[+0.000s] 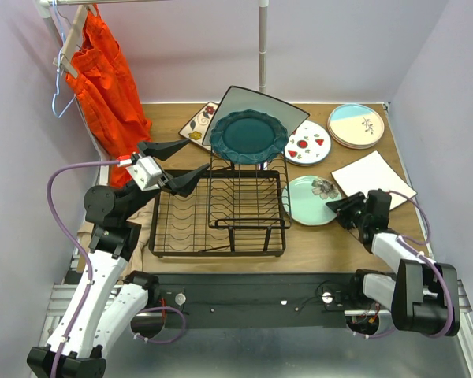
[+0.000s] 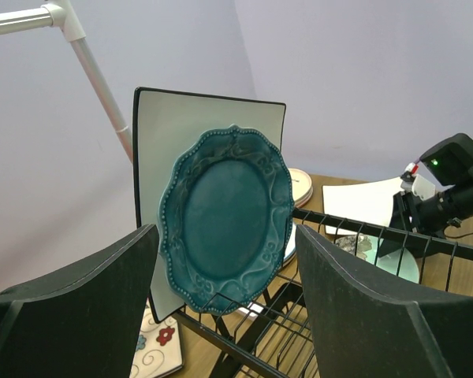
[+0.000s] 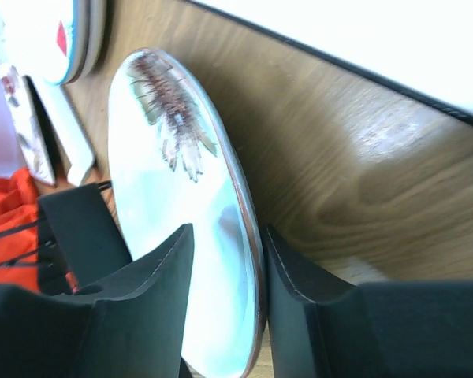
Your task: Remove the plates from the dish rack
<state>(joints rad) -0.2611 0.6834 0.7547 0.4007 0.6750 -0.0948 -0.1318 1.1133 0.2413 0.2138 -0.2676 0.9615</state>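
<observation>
Two plates stand upright in the black wire dish rack (image 1: 221, 224): a dark teal scalloped plate (image 1: 248, 135) and, behind it, a large white square plate (image 1: 260, 106). My left gripper (image 1: 199, 156) hovers open at the rack's left, empty. In the left wrist view the teal plate (image 2: 225, 220) faces the wide-apart fingers. A mint floral plate (image 1: 311, 201) lies on the table right of the rack. My right gripper (image 1: 343, 209) straddles its near rim. In the right wrist view the mint plate (image 3: 173, 205) sits between the parted fingers with a gap on one side.
Set out on the wooden table are a red-fruit plate (image 1: 307, 143), a cream-pink plate (image 1: 356, 124), a white square plate (image 1: 372, 177) and a flower-print square plate (image 1: 197, 124). An orange garment (image 1: 106, 87) hangs at the back left.
</observation>
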